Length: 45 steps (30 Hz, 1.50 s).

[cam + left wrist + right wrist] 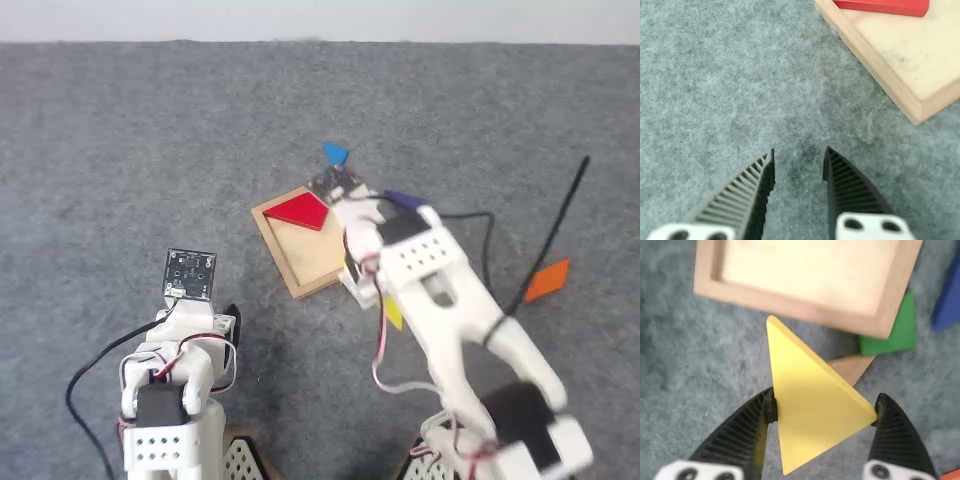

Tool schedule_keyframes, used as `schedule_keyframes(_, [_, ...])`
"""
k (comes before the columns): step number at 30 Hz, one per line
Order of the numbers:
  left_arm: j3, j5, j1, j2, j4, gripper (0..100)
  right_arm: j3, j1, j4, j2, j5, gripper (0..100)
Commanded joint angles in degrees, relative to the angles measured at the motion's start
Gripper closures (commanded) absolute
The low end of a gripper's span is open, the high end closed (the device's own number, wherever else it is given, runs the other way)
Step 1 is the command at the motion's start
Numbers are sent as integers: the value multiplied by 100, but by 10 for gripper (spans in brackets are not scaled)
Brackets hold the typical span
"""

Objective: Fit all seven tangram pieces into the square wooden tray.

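The right pincer (825,407) clasps the yellow triangle (810,400) between its jaws, just outside the square wooden tray (790,301). The left pincer (799,165) hangs released above the grey tabletop (715,75) nearby.

White arms (440,290) — black ribbed fingers (752,190), red-black cables (488,245).

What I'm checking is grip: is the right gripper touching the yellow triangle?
Touching: right wrist view shows both fingers of the right gripper against the yellow triangle.
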State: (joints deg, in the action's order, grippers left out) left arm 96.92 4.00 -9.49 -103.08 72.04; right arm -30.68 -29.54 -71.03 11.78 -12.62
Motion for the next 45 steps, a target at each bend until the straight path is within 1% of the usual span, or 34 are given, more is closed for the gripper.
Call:
schedule_keyframes(1, [-48, 35, 18, -158, 53, 847, 1618, 40, -268, -989, -70, 785])
schedule_keyframes(5, [-48, 35, 18, -158, 53, 847, 2848, 4, -277, -2246, -26, 785])
schedule_keyframes(9, [-48, 35, 18, -158, 53, 847, 4237, -259, -523, -3503, 176, 785])
schedule_keyframes(13, [-48, 35, 18, -158, 53, 847, 6004, -514, -1147, -4585, 475, 785])
schedule_keyframes(18, [-48, 35, 18, -158, 53, 847, 7991, -611, -1851, -5903, 756, 785])
schedule_keyframes(21, [-48, 35, 18, -158, 53, 847, 9002, -664, -2176, -6615, 774, 785])
schedule_keyframes(26, [-48, 35, 18, -158, 53, 847, 10514, -989, -2932, -7521, 800, 785])
schedule_keyframes(28, [-48, 35, 18, -158, 53, 847, 10998, -1095, -3116, -7829, 958, 785])
schedule_keyframes(33, [-48, 35, 18, -158, 53, 847, 11516, -1130, -3143, -8356, 1073, 783])
schedule_keyframes(36, [-48, 35, 18, -158, 53, 847, 11508, -1095, -3160, -8462, 1371, 738])
schedule_keyframes(39, [-48, 35, 18, -158, 53, 847, 11508, -1103, -3187, -8453, 1442, 685])
schedule_keyframes(42, [-48, 35, 18, -158, 53, 847, 11534, -1138, -3187, -8444, 1451, 661])
schedule_keyframes(45, [-48, 35, 18, -158, 53, 847, 11552, -1156, -3187, -8435, 1424, 659])
